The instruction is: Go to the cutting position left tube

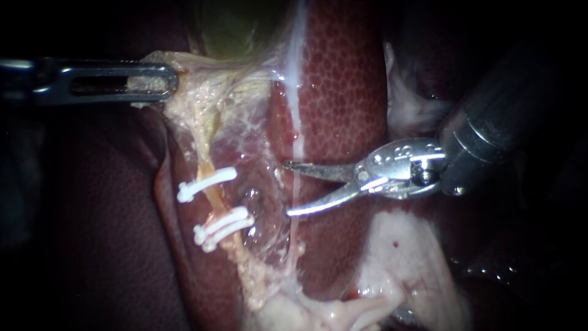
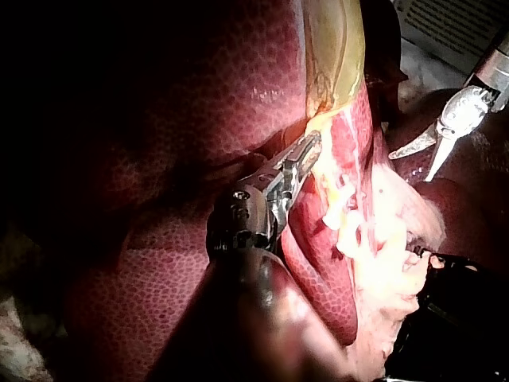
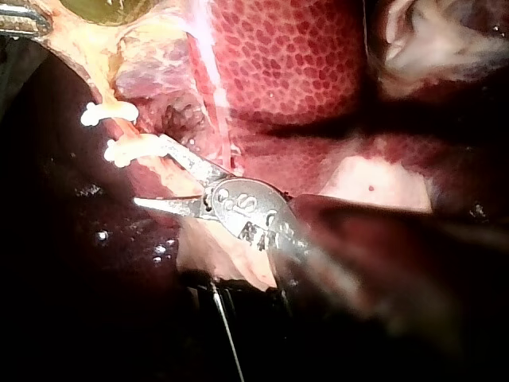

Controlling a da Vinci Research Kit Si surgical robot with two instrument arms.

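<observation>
A yellowish tube runs down the left of the dissected bed and carries three white clips. My right instrument comes in from the right with two slim curved blades standing open. Their tips lie a short way right of the clips, touching nothing. In the right wrist view the blades sit just beside the lower clips. My left instrument is shut on pale tissue below the greenish gallbladder, holding it stretched. The left wrist view shows its jaws on that tissue.
Mottled red liver lies behind the blades, crossed by a thin whitish strand. Pale fatty tissue bulges at lower right and upper right. The surroundings on both sides are dark.
</observation>
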